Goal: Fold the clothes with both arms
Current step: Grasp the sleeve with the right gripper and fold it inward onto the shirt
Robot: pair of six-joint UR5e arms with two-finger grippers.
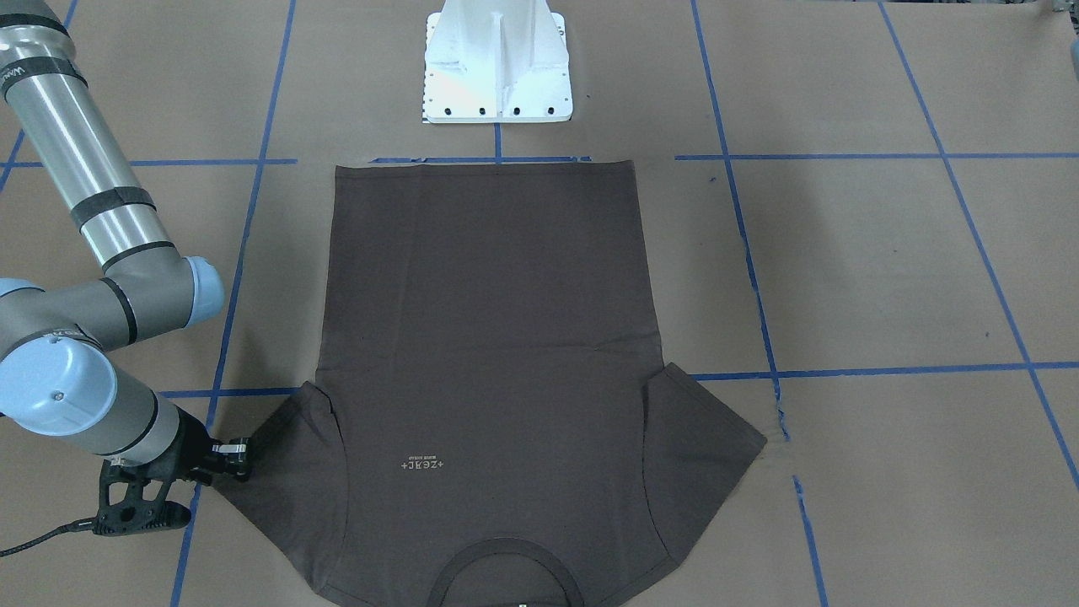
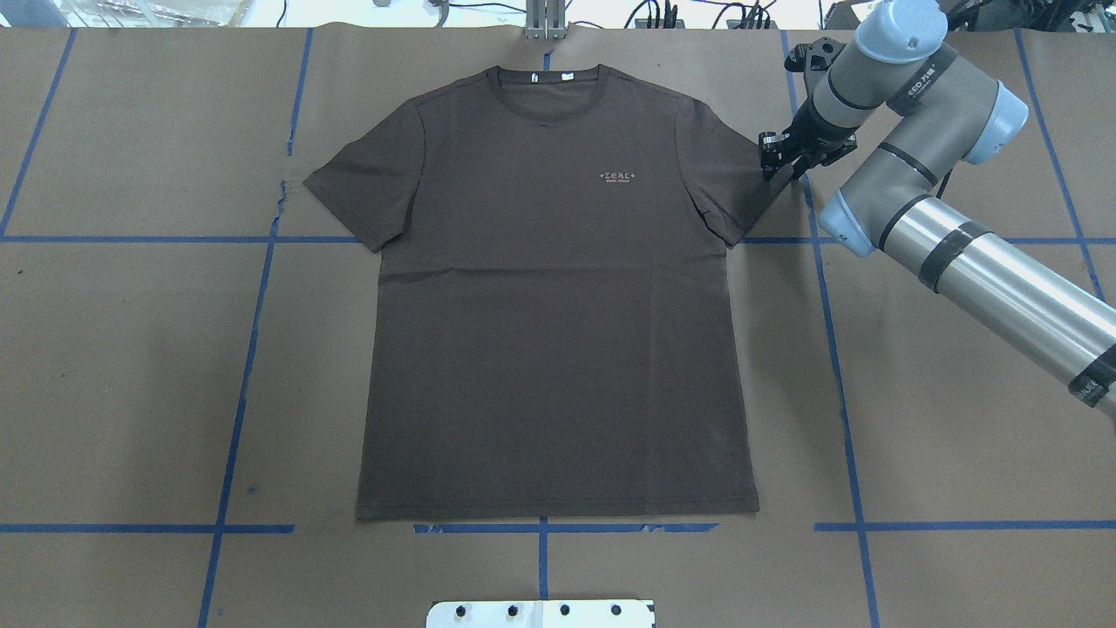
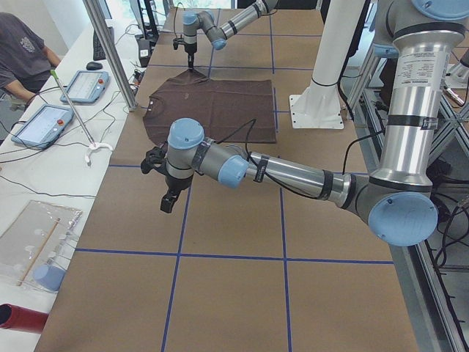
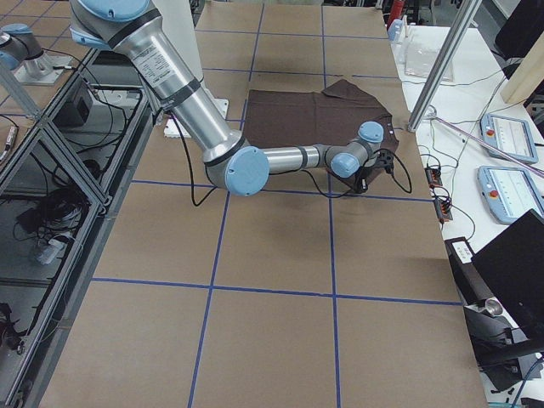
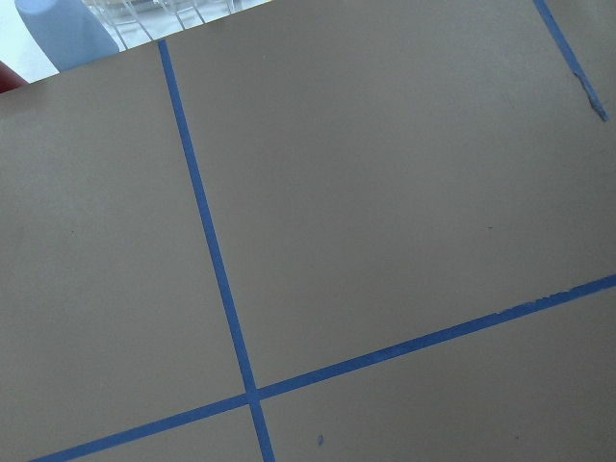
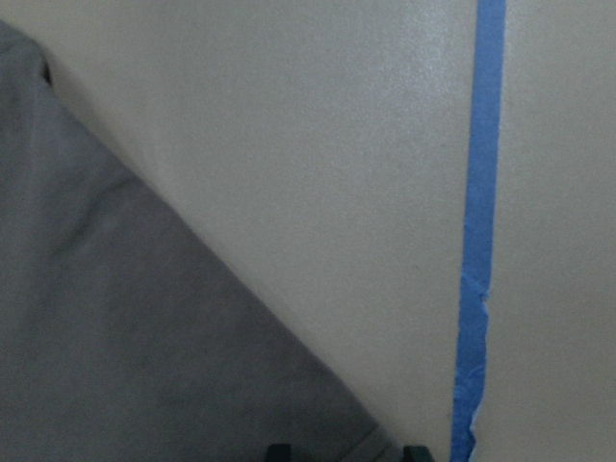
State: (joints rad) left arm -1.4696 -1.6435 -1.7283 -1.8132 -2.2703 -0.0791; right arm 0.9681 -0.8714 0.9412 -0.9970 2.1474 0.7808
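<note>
Right gripper [image 2: 779,157] is low at the outer hem of the sleeve [image 2: 741,183]. Its fingers are parted, tips [image 6: 279,452] straddling the sleeve edge, nothing pinched. T-shirt [image 2: 558,331] lies flat, logo up, long axis straight out from the white pedestal [image 1: 497,67]: hem nearest it, collar farthest. Right arm is nearer. Left gripper [image 3: 168,204] hangs well off to the pedestal's left side over the table [image 3: 234,286], apart from the shirt; can't tell whether it's parted or clenched.

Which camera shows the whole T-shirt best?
The overhead exterior view: the T-shirt lies flat and entirely in frame. The front-facing view cuts off part of its collar; the side views show it small; the right wrist view shows only a sleeve; the left wrist view shows none.
</note>
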